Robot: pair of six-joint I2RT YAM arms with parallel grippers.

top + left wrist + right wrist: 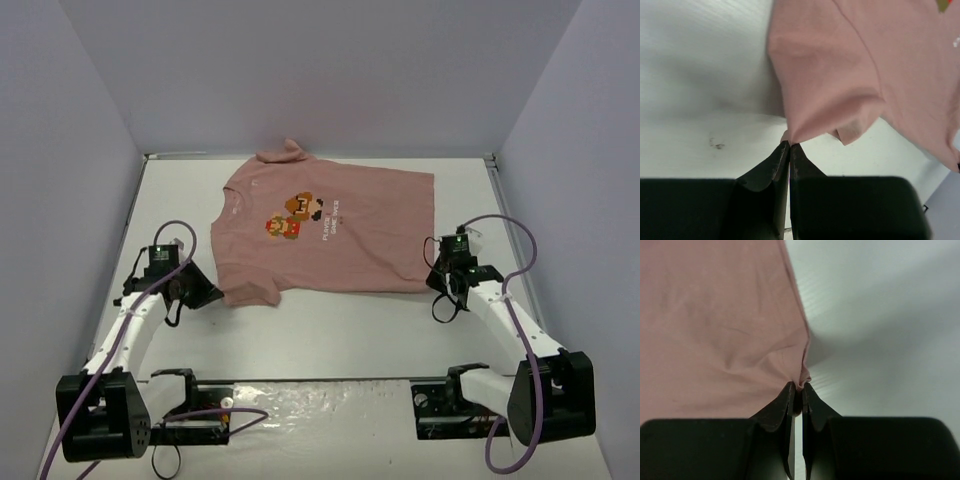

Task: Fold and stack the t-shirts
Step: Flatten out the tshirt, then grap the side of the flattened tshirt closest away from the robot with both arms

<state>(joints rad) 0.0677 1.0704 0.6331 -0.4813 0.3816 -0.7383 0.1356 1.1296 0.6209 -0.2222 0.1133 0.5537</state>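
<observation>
The dusty-pink t-shirt (335, 225) lies flat on the white table, print facing up, collar to the left and hem to the right. My left gripper (212, 294) is shut on the near sleeve's corner; the left wrist view shows the sleeve cloth (830, 95) pinched at the tips of my left gripper (789, 145). My right gripper (430, 280) is shut on the near hem corner; the right wrist view shows the cloth (725, 325) bunched between the tips of my right gripper (799, 386).
The white table (330, 330) is boxed in by pale walls at the left, back and right. The arm bases and cables sit along the near edge (320, 400). A small dark mark (716, 145) is on the table by the left gripper.
</observation>
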